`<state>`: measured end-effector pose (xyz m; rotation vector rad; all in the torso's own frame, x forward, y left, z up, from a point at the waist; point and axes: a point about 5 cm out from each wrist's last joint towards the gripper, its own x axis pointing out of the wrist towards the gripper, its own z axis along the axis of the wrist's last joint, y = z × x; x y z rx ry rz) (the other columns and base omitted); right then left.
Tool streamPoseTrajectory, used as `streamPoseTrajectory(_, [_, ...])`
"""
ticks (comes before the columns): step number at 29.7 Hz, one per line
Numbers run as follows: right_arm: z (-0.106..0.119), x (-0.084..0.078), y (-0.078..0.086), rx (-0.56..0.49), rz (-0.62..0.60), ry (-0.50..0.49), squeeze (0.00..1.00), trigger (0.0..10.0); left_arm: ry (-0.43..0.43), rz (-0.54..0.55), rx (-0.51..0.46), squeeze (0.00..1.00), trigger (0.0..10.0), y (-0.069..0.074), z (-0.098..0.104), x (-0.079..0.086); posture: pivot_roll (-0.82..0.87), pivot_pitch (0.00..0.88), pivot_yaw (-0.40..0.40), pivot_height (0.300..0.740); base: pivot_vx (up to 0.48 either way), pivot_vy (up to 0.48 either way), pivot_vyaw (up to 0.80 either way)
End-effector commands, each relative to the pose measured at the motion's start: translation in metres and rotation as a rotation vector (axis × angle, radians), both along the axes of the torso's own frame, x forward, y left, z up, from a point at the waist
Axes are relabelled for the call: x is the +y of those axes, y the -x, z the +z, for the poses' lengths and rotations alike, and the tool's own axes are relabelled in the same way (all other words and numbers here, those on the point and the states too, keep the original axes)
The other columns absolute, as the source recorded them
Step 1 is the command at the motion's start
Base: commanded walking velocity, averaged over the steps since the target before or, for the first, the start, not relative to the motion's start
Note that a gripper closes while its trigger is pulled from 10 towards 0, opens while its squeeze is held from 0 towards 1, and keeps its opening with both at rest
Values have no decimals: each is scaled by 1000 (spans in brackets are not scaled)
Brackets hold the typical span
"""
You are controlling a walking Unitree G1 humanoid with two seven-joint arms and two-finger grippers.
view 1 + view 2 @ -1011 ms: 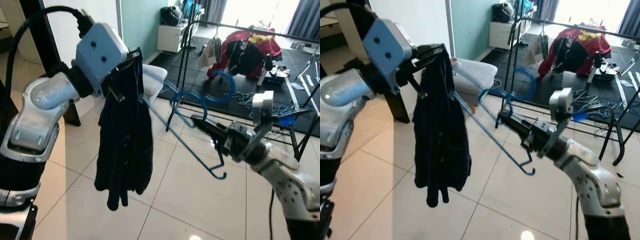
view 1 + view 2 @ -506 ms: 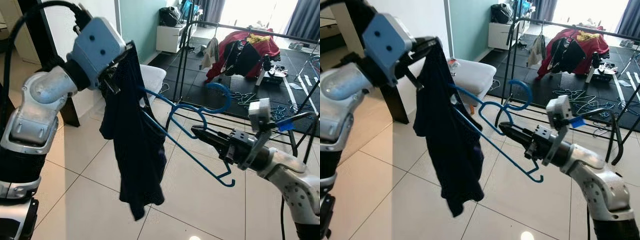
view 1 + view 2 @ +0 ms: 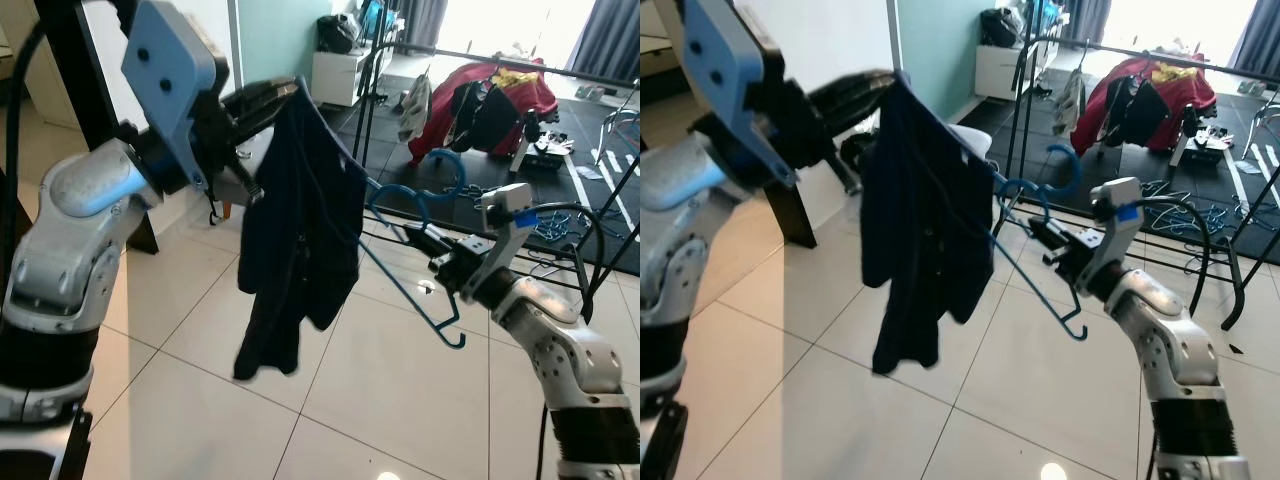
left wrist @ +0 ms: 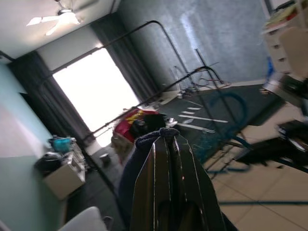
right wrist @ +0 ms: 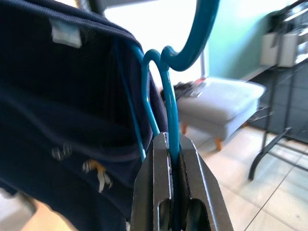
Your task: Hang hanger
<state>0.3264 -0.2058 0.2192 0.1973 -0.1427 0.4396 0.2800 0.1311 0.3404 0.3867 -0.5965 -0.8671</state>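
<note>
1. Right now your left gripper (image 3: pixel 288 92) is raised high, its two black fingers pinched together on the top edge of a dark navy garment (image 3: pixel 296 235), which hangs down from that pinch over the tiled floor (image 3: pixel 180 400)
2. Look at the blue hanger (image 3: pixel 415 250): one arm of it runs inside the garment, the other arm slants down clear of the cloth and ends in a small upturned hook, and its big top hook curls up on the side away from the garment
3. Your right gripper (image 3: pixel 425 238) sits just beside the garment, clamped on the hanger's neck; the right wrist view shows the blue wire (image 5: pixel 169 126) squeezed tight between the two fingers
4. Beyond the garment stands a black clothes rail (image 3: pixel 520 62) with red and dark clothes (image 3: pixel 490 100) hung on it, well apart from the hanger
5. You can see a pale cushioned stool (image 5: pixel 226 107) beyond the garment
</note>
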Motion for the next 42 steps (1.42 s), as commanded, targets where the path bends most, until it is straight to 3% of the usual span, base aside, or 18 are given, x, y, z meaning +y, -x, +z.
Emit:
streamPoseTrajectory(1, [16, -15, -4, -86, -119, -92, 0, 10000, -36, -168, 93, 0, 3765, 14, -18, -20, 72, 0, -59, 740, 0, 0, 0])
streamPoseTrajectory(5, [25, -18, -7, -134, -167, -165, 0, 10000, -15, -295, 209, 0, 4353, 20, -38, -33, 73, 0, -59, 740, 0, 0, 0])
streamPoseTrajectory(11, [31, -11, -12, -165, -188, -220, 0, 10000, -16, -288, 319, 0, 4196, 7, -72, -47, 63, 0, -52, 740, 0, 0, 0])
streamPoseTrajectory(13, [31, -10, -13, -165, -195, -223, 0, 10000, -19, -285, 328, 0, 4196, 6, -75, -48, 63, 0, -52, 740, 0, 0, 0])
streamPoseTrajectory(17, [28, -6, -17, -149, -239, -228, 0, 10000, -6, -221, 337, 0, 3098, -1, -75, -43, 55, 0, -44, 740, 0, 0, 0])
streamPoseTrajectory(22, [24, -10, -19, -128, -293, -218, 0, 10000, 0, -167, 341, 0, 3059, -7, -75, -35, 56, 0, -44, 740, 0, 0, 0])
streamPoseTrajectory(25, [21, -11, -21, -115, -312, -205, 0, 10000, 0, -125, 349, 0, 3765, -11, -78, -32, 60, 0, -46, 740, 0, 0, 0])
streamPoseTrajectory(26, [20, -8, -21, -115, -294, -186, 0, 10000, -3, -115, 356, 0, 4431, -12, -81, -32, 60, 0, -46, 740, 0, 0, 0])
streamPoseTrajectory(27, [22, 0, -20, -131, -239, -171, 0, 10000, -8, -110, 369, 0, 10000, -11, -87, -34, 65, 0, -47, 740, 0, 0, 0])
streamPoseTrajectory(29, [22, 0, -20, -131, -239, -171, 0, 10000, -8, -110, 369, 0, 10000, -11, -87, -34, 65, 0, -47, 740, 0, 0, 0])
streamPoseTrajectory(31, [26, 11, -16, -166, -147, -159, 0, 10000, -18, -123, 393, 0, 10000, -10, -95, -38, 63, 0, -45, 740, 0, 0, 0])
streamPoseTrajectory(32, [31, 14, -13, -195, -95, -157, 0, 10000, -34, -146, 421, 1000, 10000, -7, -100, -40, 62, 0, -42, 740, 0, 0, 0])
streamPoseTrajectory(41, [43, 14, -1, -267, 48, -117, 0, 10000, -153, -244, 510, 1000, 10000, 6, -116, -33, 58, 0, -40, 740, 0, 0, 0])
streamPoseTrajectory(42, [45, 14, 5, -287, 116, -86, 0, 10000, -183, -269, 534, 1000, 10000, 9, -117, -25, 58, 0, -39, 740, 0, 0, 0])
